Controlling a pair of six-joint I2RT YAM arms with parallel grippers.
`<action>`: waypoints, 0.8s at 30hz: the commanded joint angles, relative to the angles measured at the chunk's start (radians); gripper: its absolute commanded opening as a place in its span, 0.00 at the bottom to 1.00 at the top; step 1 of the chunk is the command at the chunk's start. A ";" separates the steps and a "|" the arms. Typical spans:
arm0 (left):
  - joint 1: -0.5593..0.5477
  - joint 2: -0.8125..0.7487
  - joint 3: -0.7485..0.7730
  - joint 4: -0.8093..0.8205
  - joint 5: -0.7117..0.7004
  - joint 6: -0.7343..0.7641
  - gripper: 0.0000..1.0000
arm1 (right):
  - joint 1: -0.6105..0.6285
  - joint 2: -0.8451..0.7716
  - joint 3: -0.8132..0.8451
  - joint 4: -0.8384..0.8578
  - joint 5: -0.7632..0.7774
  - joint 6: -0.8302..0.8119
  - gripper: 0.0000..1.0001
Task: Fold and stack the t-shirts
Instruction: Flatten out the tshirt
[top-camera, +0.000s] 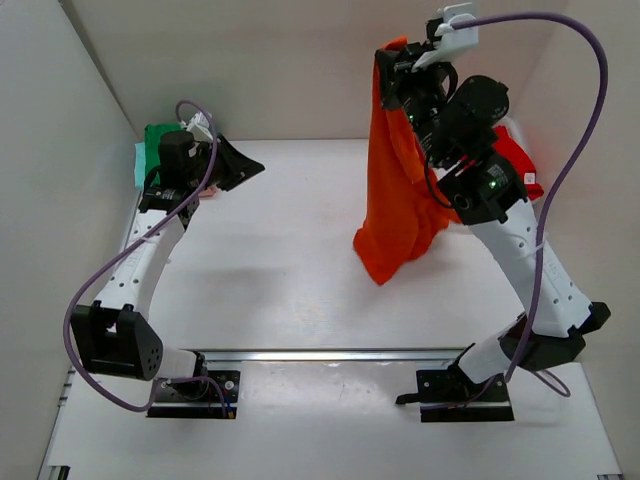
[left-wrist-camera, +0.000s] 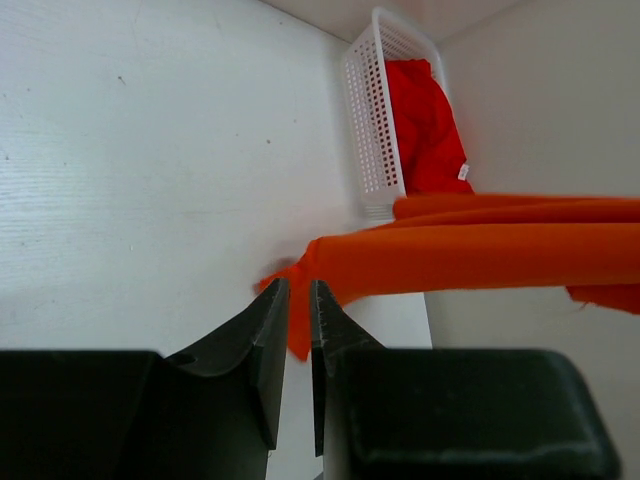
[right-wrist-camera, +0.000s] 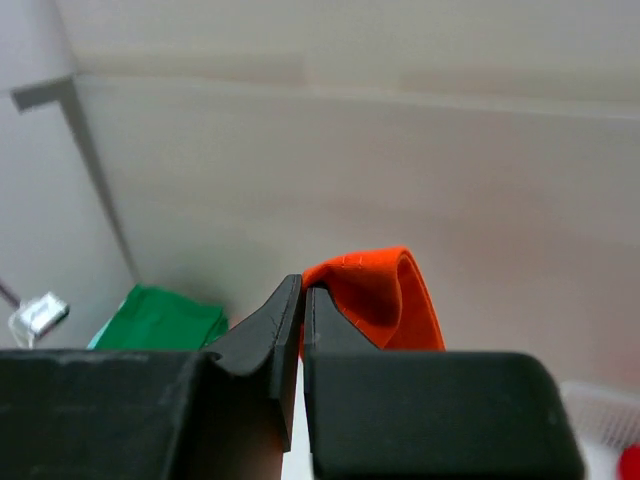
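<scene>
A bright orange t-shirt (top-camera: 392, 190) hangs from my right gripper (top-camera: 390, 55), which is raised high at the back right. The shirt's lower end bunches on the table. In the right wrist view the gripper (right-wrist-camera: 303, 285) is shut on a fold of the orange cloth (right-wrist-camera: 385, 290). My left gripper (top-camera: 252, 168) hovers over the table's back left, well apart from the orange shirt. Its jaws (left-wrist-camera: 298, 285) stand slightly open with nothing between them, and the orange shirt (left-wrist-camera: 480, 255) shows far beyond. A dark green t-shirt (top-camera: 155, 138) lies on a mint one (top-camera: 140, 160) at the back left corner. A red t-shirt (left-wrist-camera: 425, 120) lies in the basket.
The white mesh basket (left-wrist-camera: 370, 110) stands at the back right against the wall, mostly hidden behind my right arm in the top view. White walls close in the table on the left, back and right. A purple cable (top-camera: 590, 90) loops above the right arm.
</scene>
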 joint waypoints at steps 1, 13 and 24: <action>0.007 -0.043 -0.034 0.024 0.031 -0.022 0.25 | 0.107 -0.069 -0.045 0.414 0.252 -0.298 0.00; 0.051 -0.147 -0.059 -0.068 -0.028 0.046 0.25 | 0.097 0.205 0.201 0.535 0.107 -0.122 0.00; 0.004 -0.209 -0.083 -0.095 -0.030 0.145 0.41 | 0.123 0.227 0.148 0.450 0.172 -0.071 0.00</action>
